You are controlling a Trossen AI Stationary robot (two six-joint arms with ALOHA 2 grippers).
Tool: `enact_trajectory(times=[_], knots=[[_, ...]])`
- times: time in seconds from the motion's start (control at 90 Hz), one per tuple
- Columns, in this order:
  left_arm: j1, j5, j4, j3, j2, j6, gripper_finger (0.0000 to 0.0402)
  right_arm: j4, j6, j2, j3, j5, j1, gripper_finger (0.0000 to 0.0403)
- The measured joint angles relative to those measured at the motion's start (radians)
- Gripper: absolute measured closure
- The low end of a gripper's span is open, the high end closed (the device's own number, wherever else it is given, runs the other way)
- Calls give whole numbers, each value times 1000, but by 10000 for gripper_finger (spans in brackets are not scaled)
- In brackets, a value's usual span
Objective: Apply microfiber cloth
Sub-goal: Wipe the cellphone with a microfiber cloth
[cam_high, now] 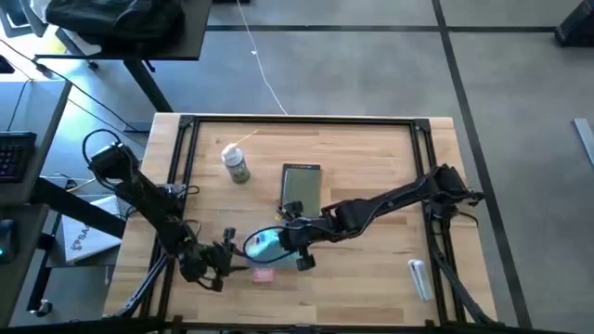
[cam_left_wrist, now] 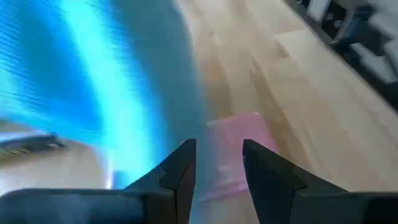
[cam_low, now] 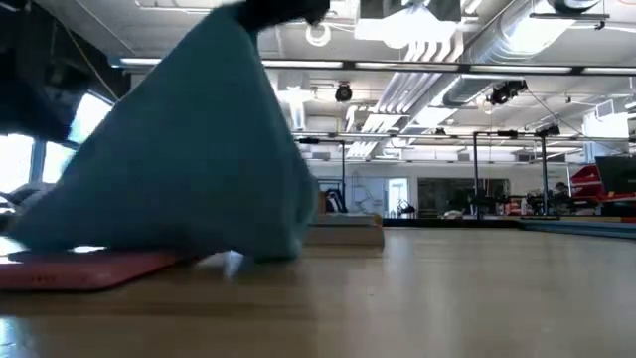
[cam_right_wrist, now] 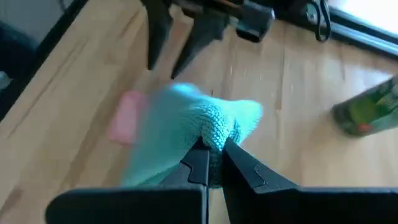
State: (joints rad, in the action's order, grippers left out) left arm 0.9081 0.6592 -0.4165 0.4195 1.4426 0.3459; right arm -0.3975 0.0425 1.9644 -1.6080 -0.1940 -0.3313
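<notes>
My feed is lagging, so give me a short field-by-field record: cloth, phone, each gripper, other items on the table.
cloth: microfiber cloth pinched at its top, draping down onto the pink phone
right gripper: right gripper shut on the cloth, above the phone
left gripper: left gripper open, holding nothing, beside the phone
phone: flat on the table, near its front edge
others: tablet, spray bottle
</notes>
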Motion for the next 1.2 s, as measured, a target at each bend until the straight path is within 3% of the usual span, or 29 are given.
enact_trajectory(times=[0.133, 0.211, 0.467, 0.533, 0.6, 0.822, 1.022, 1.2], knots=[[5, -38, -112, 8, 64, -72, 300, 265, -91, 0, 159, 4, -18, 403], [5, -75, -136, 44, 114, -97, 307, 293, -108, 1, 205, -26, -22, 403], [5, -127, -136, 114, 193, -105, 321, -80, 32, -102, 45, -586, -16, 403], [4, -116, -130, 114, 194, -105, 322, -108, 65, -119, -5, -646, -12, 403], [-2, -106, -128, 114, 194, -105, 323, -101, 78, -126, -30, -608, -6, 403], [-20, -127, -140, 114, 282, -55, 324, -9, -2, -76, 30, -301, -8, 403], [-20, -118, -261, 116, 413, 5, 324, 302, -94, 39, 162, -44, -27, 403], [-21, -133, -312, 117, 447, 47, 324, 472, -148, 152, 193, 59, -36, 403]])
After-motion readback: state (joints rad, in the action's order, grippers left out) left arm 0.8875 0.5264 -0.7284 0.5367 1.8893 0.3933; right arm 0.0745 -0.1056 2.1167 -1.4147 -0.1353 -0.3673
